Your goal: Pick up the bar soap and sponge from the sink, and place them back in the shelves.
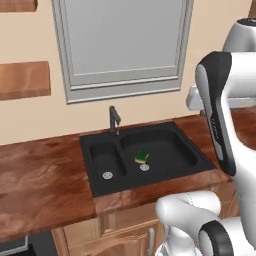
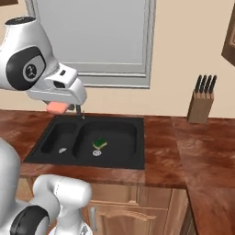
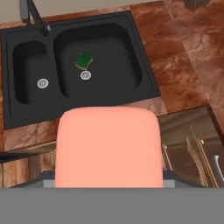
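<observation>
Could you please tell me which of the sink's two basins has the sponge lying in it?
The larger basin, the one farther from the faucet's side bowl: the sponge lies beside its drain, while the small basin holds nothing.

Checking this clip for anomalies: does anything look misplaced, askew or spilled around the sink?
Only the sponge: it lies askew in the large basin of the sink, beside the drain, not on the shelves. The bar soap is held in the raised pincer. Nothing looks spilled or damaged.
</observation>
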